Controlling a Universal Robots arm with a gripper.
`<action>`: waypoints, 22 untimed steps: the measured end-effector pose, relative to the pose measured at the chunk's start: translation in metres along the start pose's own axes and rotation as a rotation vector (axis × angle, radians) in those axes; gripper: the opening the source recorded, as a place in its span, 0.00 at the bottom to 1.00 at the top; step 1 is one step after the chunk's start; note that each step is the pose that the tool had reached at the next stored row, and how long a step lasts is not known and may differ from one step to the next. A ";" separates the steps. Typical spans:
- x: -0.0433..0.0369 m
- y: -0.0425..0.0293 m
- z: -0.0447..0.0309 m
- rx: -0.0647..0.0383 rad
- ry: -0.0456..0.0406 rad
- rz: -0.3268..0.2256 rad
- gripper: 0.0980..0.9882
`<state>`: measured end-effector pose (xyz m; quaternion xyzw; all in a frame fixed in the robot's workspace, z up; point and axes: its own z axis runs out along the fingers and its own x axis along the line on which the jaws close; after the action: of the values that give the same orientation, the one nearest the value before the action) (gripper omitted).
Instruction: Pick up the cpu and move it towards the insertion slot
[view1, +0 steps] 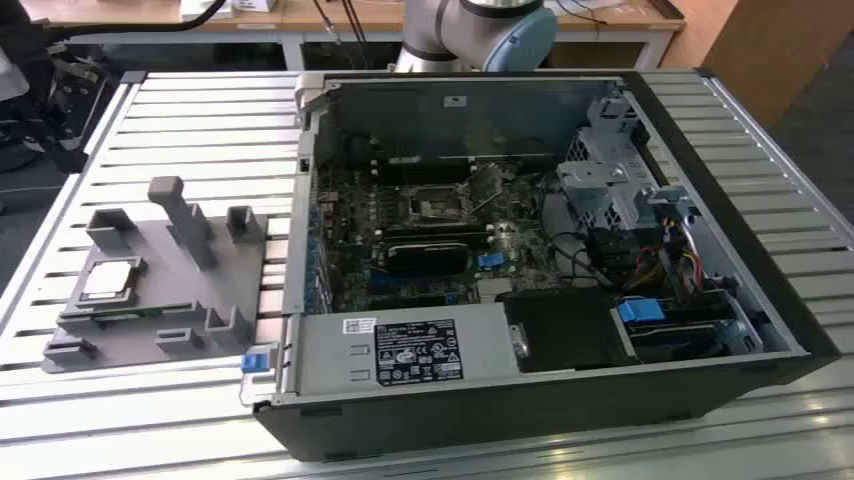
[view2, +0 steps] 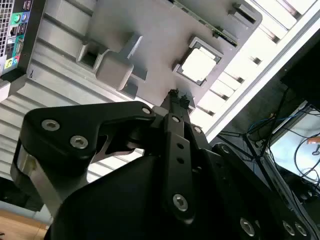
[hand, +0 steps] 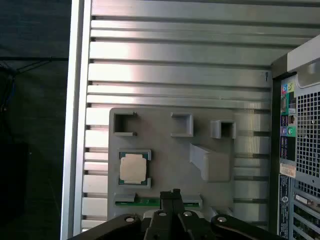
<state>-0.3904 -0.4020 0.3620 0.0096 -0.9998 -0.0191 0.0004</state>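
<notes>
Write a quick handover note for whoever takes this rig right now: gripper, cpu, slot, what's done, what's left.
Gripper: jaws shut, holding nothing, poised over the edge of the grey fixture, apart from the cpu.
Cpu: lies flat in its recess on the fixture, which sits on the slatted table at the exterior view's left, beside the open computer case.
Insertion slot: on the motherboard inside the case; it looks empty.
Done: nothing yet; the cpu is not grasped.
Left: pick up the cpu and move it towards the slot.

Arm (view1: 481, 30) cropped up top — insertion slot (view1: 434, 207) centre indistinct, v. small.
</notes>
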 end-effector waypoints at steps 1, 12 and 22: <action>0.0000 0.0000 0.0000 0.000 0.0000 0.000 0.01; 0.0064 0.0001 0.0003 0.000 0.0001 0.000 0.01; 0.0140 -0.0001 0.0036 0.001 0.0001 0.000 0.01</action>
<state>-0.4044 -0.4023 0.3584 0.0095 -0.9998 -0.0185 0.0005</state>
